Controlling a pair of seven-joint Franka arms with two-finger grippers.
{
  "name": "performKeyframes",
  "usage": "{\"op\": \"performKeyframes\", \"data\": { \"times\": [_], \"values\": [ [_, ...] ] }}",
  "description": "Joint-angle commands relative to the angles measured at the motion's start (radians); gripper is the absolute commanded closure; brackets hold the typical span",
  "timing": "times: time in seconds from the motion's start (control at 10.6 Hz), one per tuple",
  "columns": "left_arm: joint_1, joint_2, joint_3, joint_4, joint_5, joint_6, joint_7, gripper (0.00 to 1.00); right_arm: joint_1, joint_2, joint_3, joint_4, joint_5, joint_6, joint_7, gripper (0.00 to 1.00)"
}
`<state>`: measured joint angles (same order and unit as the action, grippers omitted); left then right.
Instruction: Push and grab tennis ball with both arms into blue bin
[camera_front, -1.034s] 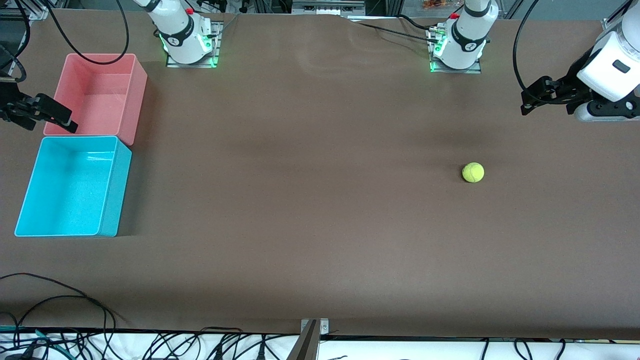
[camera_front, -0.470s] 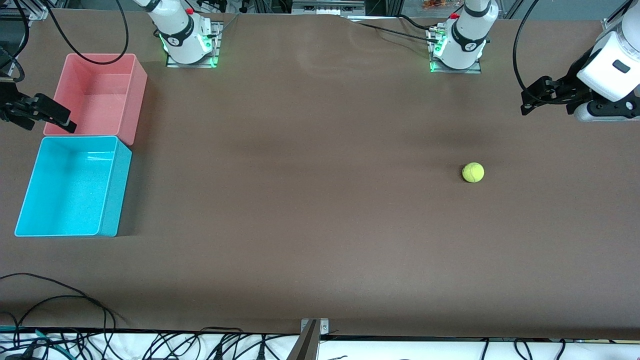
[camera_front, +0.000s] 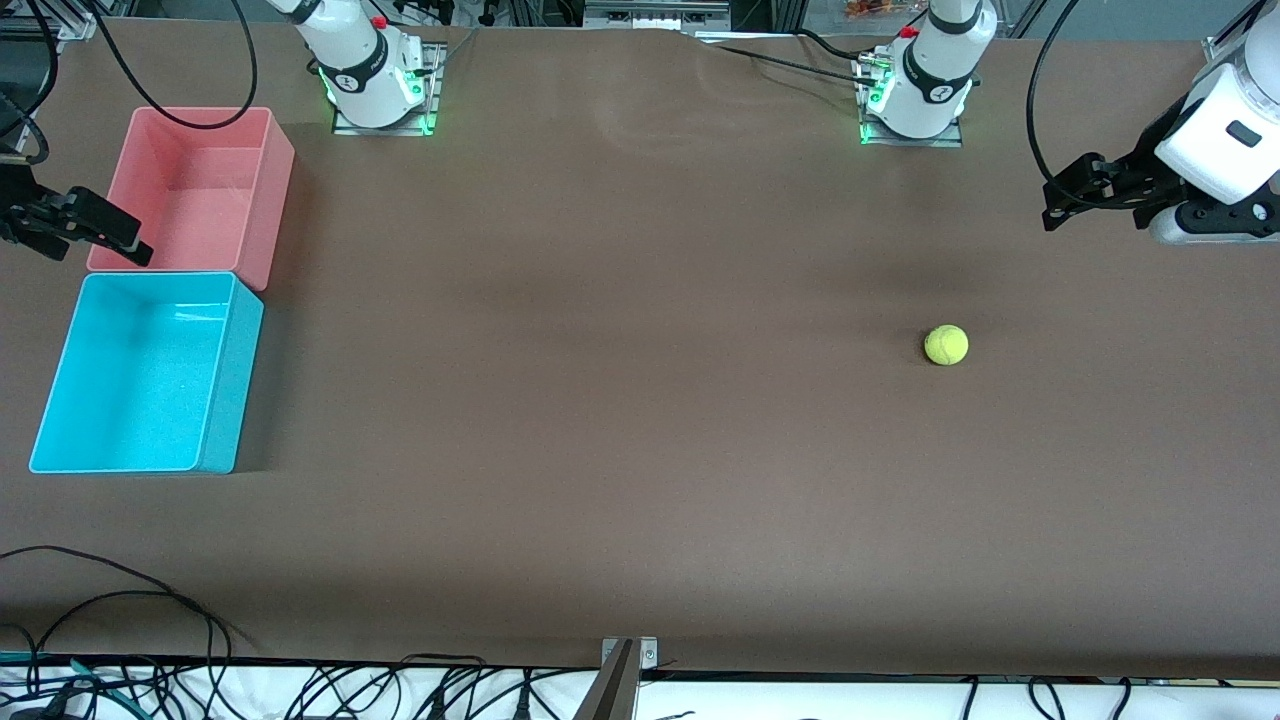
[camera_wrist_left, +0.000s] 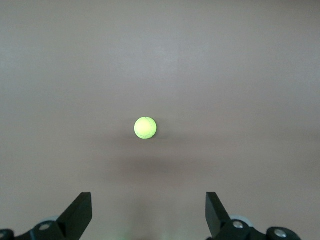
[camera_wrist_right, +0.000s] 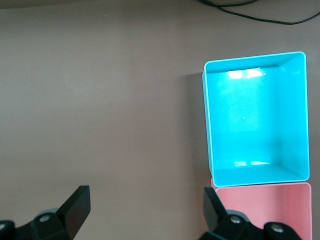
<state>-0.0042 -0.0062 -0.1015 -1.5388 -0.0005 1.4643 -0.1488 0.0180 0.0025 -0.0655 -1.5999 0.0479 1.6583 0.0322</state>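
Observation:
The tennis ball (camera_front: 946, 345) lies on the bare brown table toward the left arm's end, and it also shows in the left wrist view (camera_wrist_left: 145, 128). My left gripper (camera_front: 1050, 205) is open and empty, up over the table at that end, well apart from the ball; its jaws (camera_wrist_left: 148, 200) stand wide. The blue bin (camera_front: 236, 380) stands empty at the right arm's end. My right gripper (camera_front: 138, 242) is open and empty over the outer edge of the pink bin, beside the blue bin (camera_wrist_right: 208, 125); its jaws (camera_wrist_right: 145, 196) stand wide.
A pink bin (camera_front: 277, 200) of like size stands empty against the blue bin, farther from the front camera, and shows in the right wrist view (camera_wrist_right: 260, 210). Cables (camera_front: 120, 600) lie along the table's near edge.
My right gripper has not moved. The ball, the bins and the left gripper have not moved.

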Motion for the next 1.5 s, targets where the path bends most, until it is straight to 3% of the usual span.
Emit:
{"op": "performKeyframes", "data": {
  "times": [0.0,0.38,0.94,1.32,1.41],
  "values": [
    [0.01,0.02,0.002,0.006,0.01,-0.016,-0.008,0.0,-0.009,0.008,0.004,0.024,-0.005,-0.011,-0.015,0.0],
    [0.052,0.034,0.0,-0.003,0.005,-0.007,-0.006,0.0,-0.009,0.008,0.004,0.024,-0.005,-0.011,-0.015,0.0],
    [0.076,-0.001,0.013,-0.191,0.011,0.197,-0.006,0.0,-0.009,0.014,0.004,0.024,-0.006,-0.011,-0.015,0.0],
    [0.082,-0.017,0.014,-0.234,0.036,0.231,-0.005,0.0,-0.009,0.014,0.004,0.024,-0.006,-0.011,-0.015,0.0],
    [0.096,-0.02,0.02,-0.278,0.036,0.304,-0.005,0.0,-0.009,0.014,0.004,0.024,-0.006,-0.011,-0.015,0.0]
  ]
}}
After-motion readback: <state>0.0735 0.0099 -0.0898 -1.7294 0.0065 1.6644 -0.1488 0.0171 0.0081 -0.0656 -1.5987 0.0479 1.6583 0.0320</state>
